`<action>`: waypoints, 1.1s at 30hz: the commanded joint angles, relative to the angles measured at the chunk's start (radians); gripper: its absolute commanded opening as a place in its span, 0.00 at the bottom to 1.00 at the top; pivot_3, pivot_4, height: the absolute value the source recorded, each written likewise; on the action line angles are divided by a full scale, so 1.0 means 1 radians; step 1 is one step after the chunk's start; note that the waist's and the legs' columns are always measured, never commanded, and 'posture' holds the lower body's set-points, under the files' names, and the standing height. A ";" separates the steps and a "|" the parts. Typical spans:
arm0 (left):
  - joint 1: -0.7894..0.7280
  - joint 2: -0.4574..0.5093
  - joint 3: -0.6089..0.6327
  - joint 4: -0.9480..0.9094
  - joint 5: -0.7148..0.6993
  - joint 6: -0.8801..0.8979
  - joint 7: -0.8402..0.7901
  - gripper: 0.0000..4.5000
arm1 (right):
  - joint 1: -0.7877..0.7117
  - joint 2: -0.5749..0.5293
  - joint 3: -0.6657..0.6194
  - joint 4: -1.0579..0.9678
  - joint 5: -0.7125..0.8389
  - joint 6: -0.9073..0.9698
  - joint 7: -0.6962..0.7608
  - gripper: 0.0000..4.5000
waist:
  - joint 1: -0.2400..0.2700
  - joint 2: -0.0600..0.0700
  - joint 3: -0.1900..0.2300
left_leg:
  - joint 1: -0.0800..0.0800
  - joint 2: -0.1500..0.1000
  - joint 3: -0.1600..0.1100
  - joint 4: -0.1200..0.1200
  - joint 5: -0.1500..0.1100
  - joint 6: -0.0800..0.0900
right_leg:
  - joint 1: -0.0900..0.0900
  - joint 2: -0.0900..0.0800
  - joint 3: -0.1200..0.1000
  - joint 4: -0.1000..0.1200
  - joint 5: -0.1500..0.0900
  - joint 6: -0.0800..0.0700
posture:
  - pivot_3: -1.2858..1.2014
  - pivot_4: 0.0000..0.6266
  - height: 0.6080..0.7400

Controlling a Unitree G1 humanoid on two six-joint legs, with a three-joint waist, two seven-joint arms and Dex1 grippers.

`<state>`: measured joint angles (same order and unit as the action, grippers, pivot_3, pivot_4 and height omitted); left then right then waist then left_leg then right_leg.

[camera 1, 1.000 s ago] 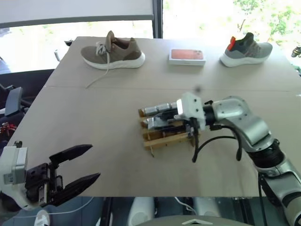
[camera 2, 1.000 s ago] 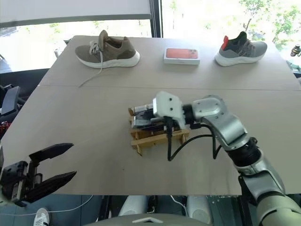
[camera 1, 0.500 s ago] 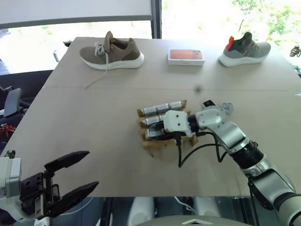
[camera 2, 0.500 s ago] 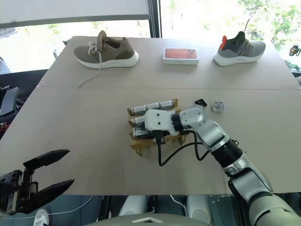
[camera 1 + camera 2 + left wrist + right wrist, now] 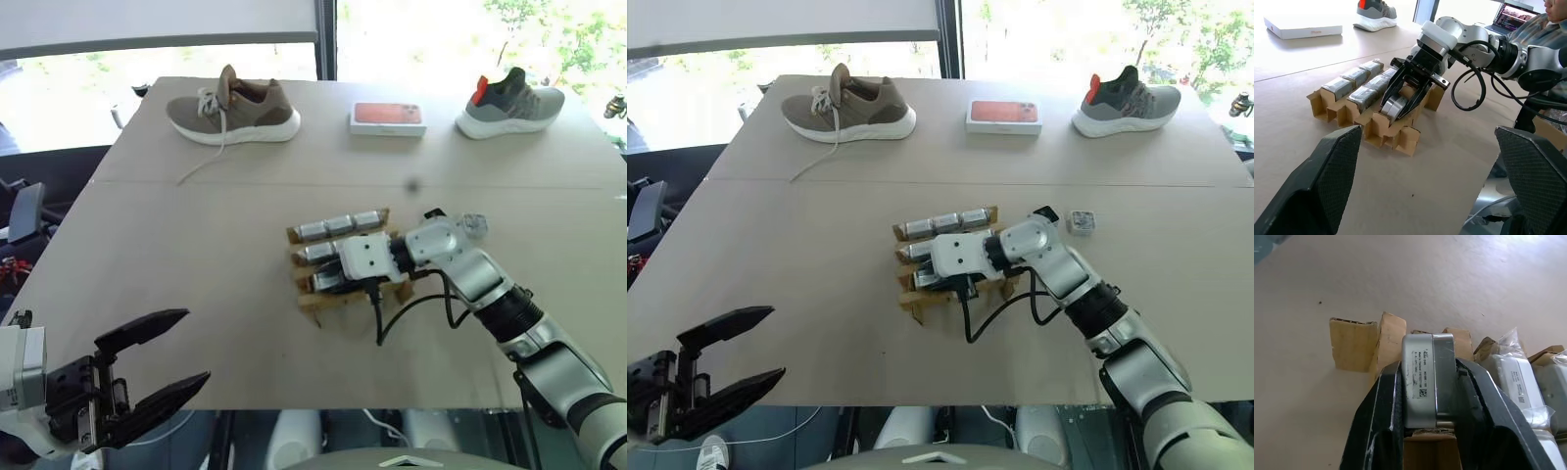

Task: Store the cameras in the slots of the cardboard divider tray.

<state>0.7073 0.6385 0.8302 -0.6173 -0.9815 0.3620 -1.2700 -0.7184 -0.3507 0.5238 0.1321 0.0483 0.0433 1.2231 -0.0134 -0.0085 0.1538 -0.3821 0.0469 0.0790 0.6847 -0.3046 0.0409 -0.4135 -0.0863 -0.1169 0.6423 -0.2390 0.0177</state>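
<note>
Right gripper (image 5: 1396, 100) pinches a camera (image 5: 1427, 379) in the cardboard tray (image 5: 1378, 126). Left gripper (image 5: 157, 367) spread wide off the table (image 5: 196, 245)

The right arm reaches in from the right, wrist bent so its black two-fingered right claw (image 5: 1403, 95) points left and slightly downward; its fingers (image 5: 1383, 423) flank a small silver-grey boxy camera (image 5: 1428, 379). The left claw (image 5: 157, 367) hangs low at the near left, pointing level, fingers spread wide, holding nothing.
</note>
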 commanded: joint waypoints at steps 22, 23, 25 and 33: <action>-0.289 0.112 -0.191 0.052 -0.010 0.045 0.045 1.00 | 0.313 -0.092 -0.705 -0.363 0.143 0.732 -0.899 0.95 | -0.003 0.002 0.000 | 0.000 -0.004 0.000 -0.001 0.000 -0.001 | 0.000 0.000 0.001 0.002 0.000 0.000 | 0.52 0.24 1.00; -0.301 0.118 -0.194 0.057 -0.011 0.048 0.045 1.00 | 0.315 -0.074 -0.713 -0.353 0.148 0.734 -0.916 0.95 | -0.004 0.002 0.000 | 0.001 -0.004 0.001 -0.001 0.000 -0.001 | 0.000 0.000 0.002 0.002 0.000 0.000 | 0.52 0.24 1.00; -0.318 0.128 -0.197 0.067 -0.014 0.053 0.045 1.00 | 0.318 -0.039 -0.727 -0.339 0.162 0.749 -0.945 0.95 | -0.002 0.002 0.000 | 0.001 -0.003 0.001 -0.001 0.000 -0.001 | 0.000 0.000 0.002 0.001 0.000 0.000 | 0.52 0.24 1.00; -0.323 0.136 -0.195 0.069 -0.009 0.057 0.037 1.00 | 0.368 -0.012 -0.705 -0.314 0.141 0.731 -0.990 0.95 | 0.002 0.002 0.001 | 0.000 -0.002 0.001 -0.001 0.000 -0.001 | 0.000 0.000 0.002 0.001 0.000 0.000 | 0.52 0.24 1.00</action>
<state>0.3815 0.7630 0.6200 -0.5360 -0.9820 0.4209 -1.2278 -0.3508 -0.3528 -0.1727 -0.1604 0.1933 0.7837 0.2424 -0.0115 -0.0060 0.1544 -0.3820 0.0454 0.0800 0.6838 -0.3041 0.0403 -0.4136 -0.0864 -0.1151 0.6430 -0.2386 0.0179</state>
